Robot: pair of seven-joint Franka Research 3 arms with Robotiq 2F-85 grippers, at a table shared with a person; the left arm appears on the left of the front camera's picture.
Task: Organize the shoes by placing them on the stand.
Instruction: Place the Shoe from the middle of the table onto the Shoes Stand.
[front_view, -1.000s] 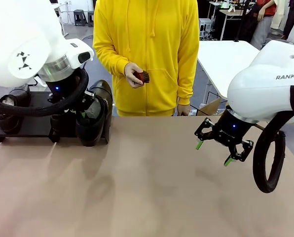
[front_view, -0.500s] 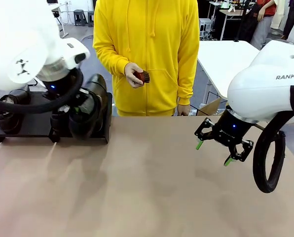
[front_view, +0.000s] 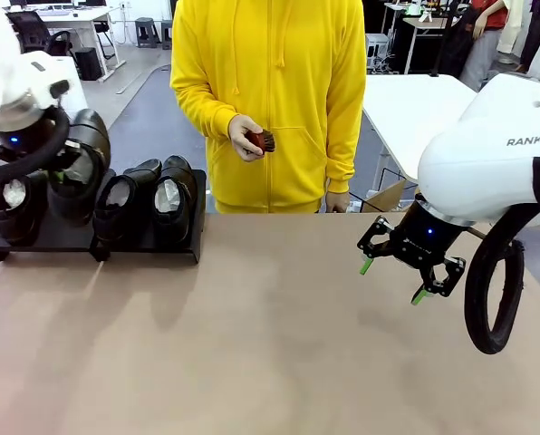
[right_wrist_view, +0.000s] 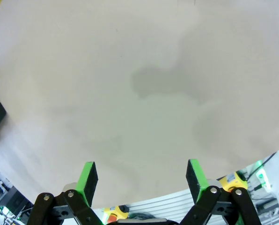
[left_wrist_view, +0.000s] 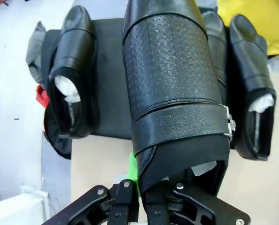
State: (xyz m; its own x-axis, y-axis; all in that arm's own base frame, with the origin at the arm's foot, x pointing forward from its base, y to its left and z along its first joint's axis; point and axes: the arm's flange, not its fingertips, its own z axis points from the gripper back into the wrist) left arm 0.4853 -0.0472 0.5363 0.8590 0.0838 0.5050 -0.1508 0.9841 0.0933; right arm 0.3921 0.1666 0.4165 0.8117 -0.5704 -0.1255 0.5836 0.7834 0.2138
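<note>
Left gripper (left_wrist_view: 144,185) fingers clamped on glossy black leather dress shoe (left_wrist_view: 174,89) above low matte-black rectangular stand (front_view: 66,234) at far left, three matching shoes (front_view: 173,201) on it, right gripper (front_view: 393,270) fingers apart over tan desk (front_view: 279,344).

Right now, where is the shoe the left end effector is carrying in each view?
Front view: the held shoe hangs at far left, above the stand, between the leftmost shoe and the two at its right end.
Left wrist view: the held shoe is in the centre, rising from the left end effector.
Right wrist view: not there, bare tabletop.
Shared landmark: the stand's free gap.
</note>
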